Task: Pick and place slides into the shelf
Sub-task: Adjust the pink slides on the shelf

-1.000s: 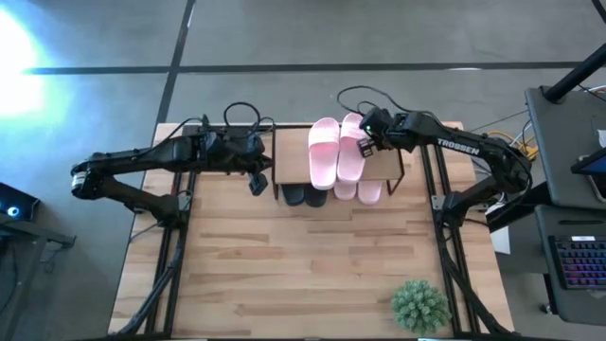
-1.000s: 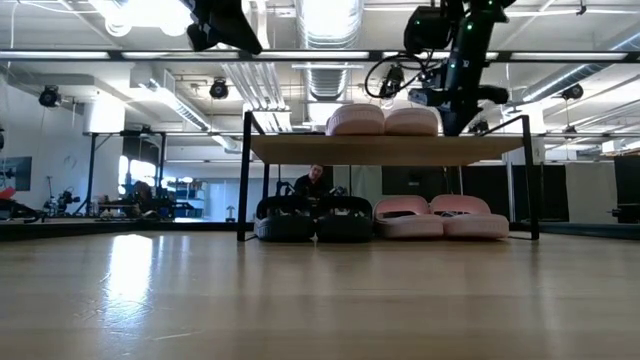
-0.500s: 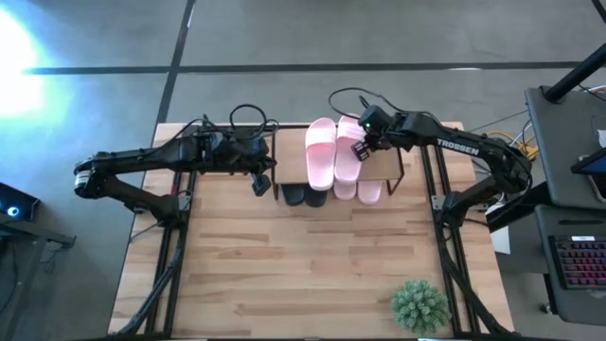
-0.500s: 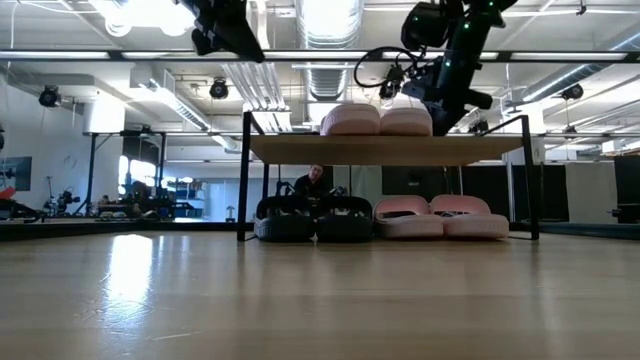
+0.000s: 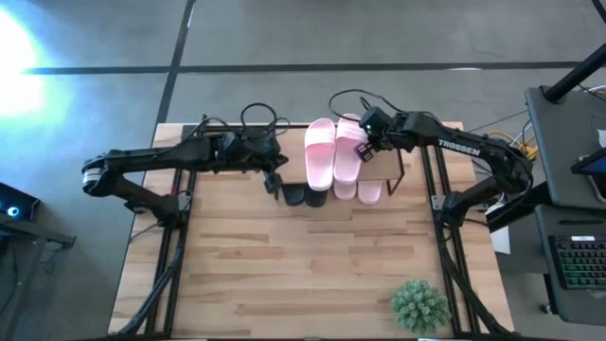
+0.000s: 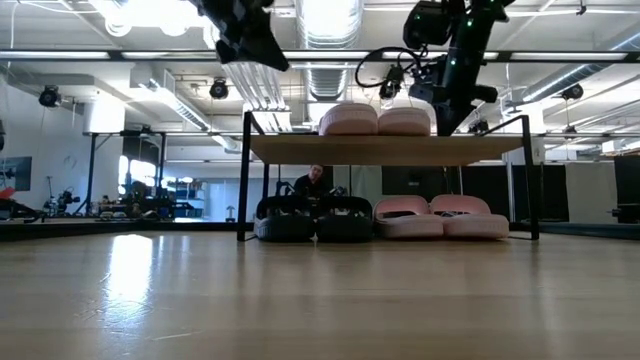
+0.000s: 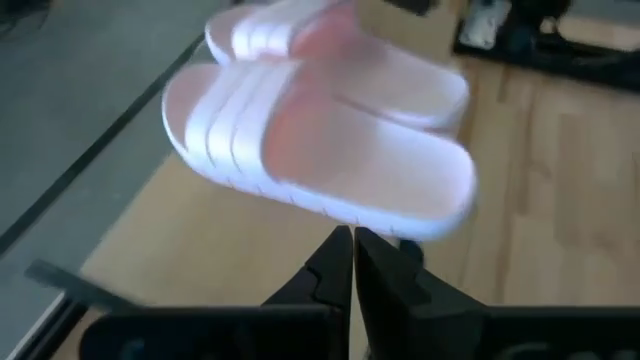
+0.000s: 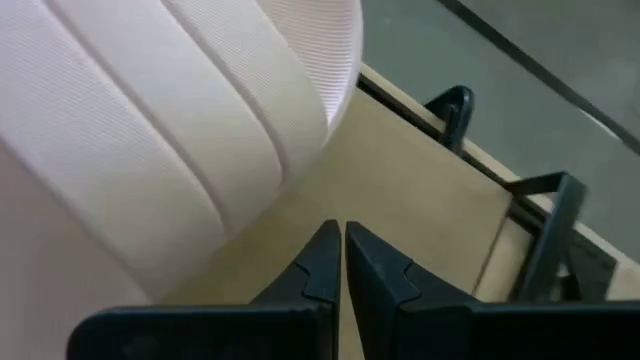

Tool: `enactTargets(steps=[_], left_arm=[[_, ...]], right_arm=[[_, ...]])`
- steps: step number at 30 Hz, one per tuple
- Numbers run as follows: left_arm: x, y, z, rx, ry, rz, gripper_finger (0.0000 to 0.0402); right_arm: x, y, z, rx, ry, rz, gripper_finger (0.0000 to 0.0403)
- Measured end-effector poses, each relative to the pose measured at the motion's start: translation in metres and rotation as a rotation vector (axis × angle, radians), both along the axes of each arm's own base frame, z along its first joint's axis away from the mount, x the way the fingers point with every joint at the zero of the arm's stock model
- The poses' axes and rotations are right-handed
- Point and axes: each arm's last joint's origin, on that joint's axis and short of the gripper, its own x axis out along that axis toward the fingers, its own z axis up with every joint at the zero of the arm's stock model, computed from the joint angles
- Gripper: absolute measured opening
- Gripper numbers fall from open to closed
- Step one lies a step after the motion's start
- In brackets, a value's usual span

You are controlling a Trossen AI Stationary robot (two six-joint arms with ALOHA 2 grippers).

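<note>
The shelf (image 5: pixel 384 167) stands at the table's far edge. Two light pink slides (image 5: pixel 320 152) (image 5: pixel 347 157) lie side by side on its top board (image 6: pixel 390 150). Under the board, a black pair (image 6: pixel 313 224) and a second pink pair (image 6: pixel 440 220) rest on the table. My left gripper (image 5: pixel 276 182) is shut and hovers high over the shelf's left end (image 6: pixel 262 55), pointing at the top slides (image 7: pixel 320 150). My right gripper (image 5: pixel 364 150) is shut, low beside the right-hand top slide's strap (image 8: pixel 180 130). My right gripper's shut fingers (image 8: pixel 322 262) point down just beside the right side of the right-hand top slide (image 6: pixel 405 120), near its strap. Whether they touch it, I cannot tell. The slide lies flat on the board.
A spiky green plant (image 5: pixel 419 305) stands at the table's near right corner. Bare wooden tabletop (image 5: pixel 284 265) spreads in front of the shelf. Cables loop behind both arms. In the low view a person (image 6: pixel 315 181) shows far behind the shelf.
My left gripper has moved toward the table's right, reaching the shelf's left end. My right gripper has shifted slightly left against the top pair, tipping and then straightening. Both top pink slides have slid a little left along the board.
</note>
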Motion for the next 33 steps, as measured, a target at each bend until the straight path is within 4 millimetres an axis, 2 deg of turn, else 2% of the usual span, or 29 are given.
enactTargets(steps=[4, 8, 14, 18, 23, 29, 33], left_arm=[[0.011, 0.013, -0.012, -0.015, 0.035, 0.027, 0.0001], [0.018, 0.016, -0.017, -0.044, 0.046, -0.002, 0.0001], [0.020, 0.016, -0.018, -0.047, 0.051, -0.006, 0.0001], [0.019, 0.016, -0.017, -0.032, 0.054, -0.018, 0.0001], [0.017, 0.015, -0.014, -0.030, 0.043, -0.017, 0.0001], [0.015, 0.015, -0.014, -0.030, 0.041, -0.017, 0.0001], [0.015, 0.015, -0.015, -0.031, 0.047, -0.017, 0.0002]], right_arm=[[-0.002, 0.006, 0.008, -0.040, -0.009, 0.001, 0.0012], [-0.003, 0.007, 0.032, -0.136, -0.127, -0.103, 0.0012], [0.002, -0.024, 0.066, -0.184, -0.355, -0.228, 0.0012], [0.013, -0.051, 0.062, -0.144, -0.339, -0.257, 0.0012], [0.035, -0.072, 0.044, -0.062, -0.304, -0.242, 0.0012], [0.061, -0.086, 0.027, 0.047, -0.303, -0.178, 0.0012], [0.071, -0.085, 0.019, 0.096, -0.251, -0.136, 0.0012]])
